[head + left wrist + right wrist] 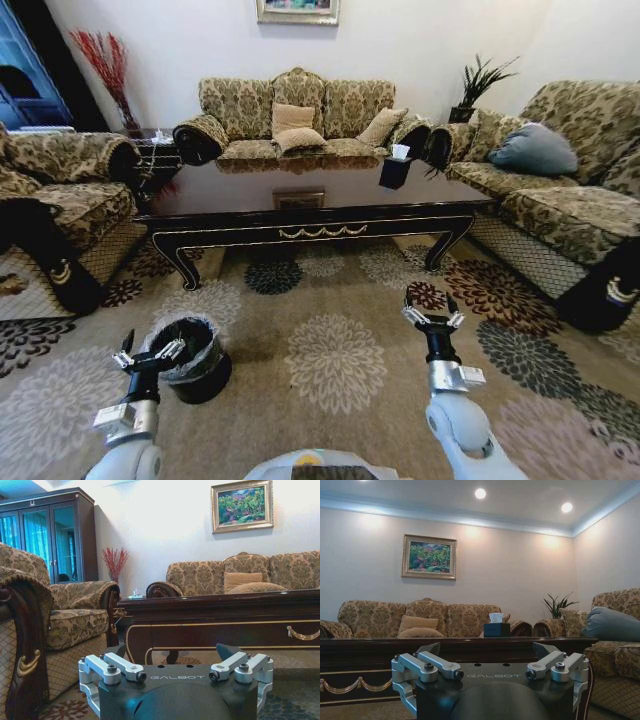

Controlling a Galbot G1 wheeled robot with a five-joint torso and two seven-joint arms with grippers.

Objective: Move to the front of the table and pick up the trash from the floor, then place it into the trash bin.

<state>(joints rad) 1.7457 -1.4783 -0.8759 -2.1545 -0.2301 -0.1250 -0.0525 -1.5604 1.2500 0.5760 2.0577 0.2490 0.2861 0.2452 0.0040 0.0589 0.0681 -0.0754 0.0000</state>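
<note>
Two claws hang low over the floor in the head view, left claw spread right beside the trash bin, right claw spread too, worktop ahead. Left wrist: fingers apart, worktop close. Right wrist: fingers apart, tissue box on the worktop. Can't spot the trash anywhere.

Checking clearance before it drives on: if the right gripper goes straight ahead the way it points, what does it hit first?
Probably the table: the open right gripper points level at its front apron, with nothing visible between.
</note>
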